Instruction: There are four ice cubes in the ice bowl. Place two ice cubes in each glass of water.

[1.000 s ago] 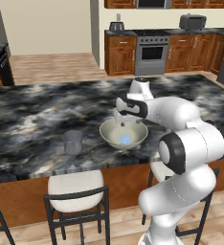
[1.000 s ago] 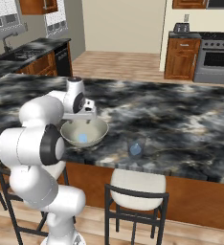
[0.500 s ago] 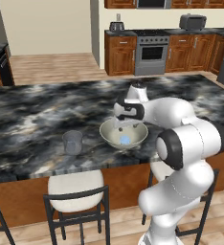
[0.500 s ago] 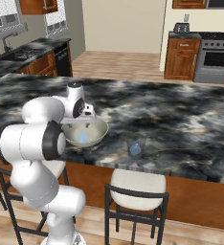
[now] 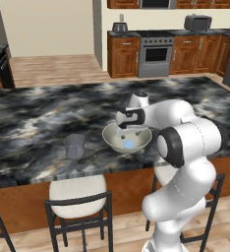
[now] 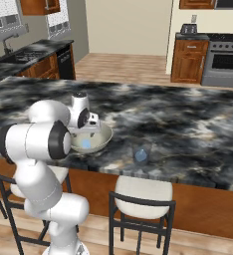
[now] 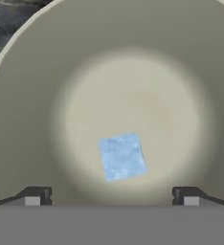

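Gleaming black marble counter [image 5: 33,123], wooden kitchen.

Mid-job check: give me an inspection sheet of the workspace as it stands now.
Surface: dark marbled counter, island with stools in front.
Job's things: ice bowl holds one visible ice cube; two glasses of water stand apart from the bowl, something pale blue inside one of them.
Clutter: nothing seen.
Pincer: open, over the bowl, holding nothing.
Cables: nothing seen.
Surroundings: wooden cabinets, stove, wood floor.
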Controlling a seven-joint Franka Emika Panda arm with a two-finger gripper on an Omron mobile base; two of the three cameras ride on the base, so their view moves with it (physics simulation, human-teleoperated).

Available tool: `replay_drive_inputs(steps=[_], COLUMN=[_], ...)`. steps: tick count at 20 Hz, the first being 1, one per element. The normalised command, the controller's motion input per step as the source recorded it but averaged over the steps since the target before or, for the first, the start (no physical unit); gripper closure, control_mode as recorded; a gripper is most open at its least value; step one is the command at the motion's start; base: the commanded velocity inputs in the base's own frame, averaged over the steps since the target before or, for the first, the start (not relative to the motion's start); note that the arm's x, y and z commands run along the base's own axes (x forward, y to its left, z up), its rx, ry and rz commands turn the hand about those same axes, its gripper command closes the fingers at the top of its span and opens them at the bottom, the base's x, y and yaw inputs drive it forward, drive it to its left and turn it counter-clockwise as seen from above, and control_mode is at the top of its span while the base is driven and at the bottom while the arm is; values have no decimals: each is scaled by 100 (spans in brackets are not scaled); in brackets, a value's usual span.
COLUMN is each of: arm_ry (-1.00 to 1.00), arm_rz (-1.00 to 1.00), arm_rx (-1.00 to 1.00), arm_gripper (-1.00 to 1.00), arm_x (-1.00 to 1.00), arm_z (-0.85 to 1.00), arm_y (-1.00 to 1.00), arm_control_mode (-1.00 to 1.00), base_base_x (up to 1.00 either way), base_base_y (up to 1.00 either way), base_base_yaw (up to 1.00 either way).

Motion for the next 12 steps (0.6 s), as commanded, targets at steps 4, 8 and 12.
replay_drive_inputs(steps=[4,8,12], arm_ry=[0,0,0], arm_rz=[2,3,3], arm_rx=[0,0,0], arm_gripper=[-100,-100,-100], arm_x=[9,0,0], arm_z=[-16,-6,-4], arm_y=[0,0,0], arm_control_mode=[-100,-100,-100], base_base_x=[0,0,0], base_base_y=[0,0,0], base_base_yaw=[0,0,0])
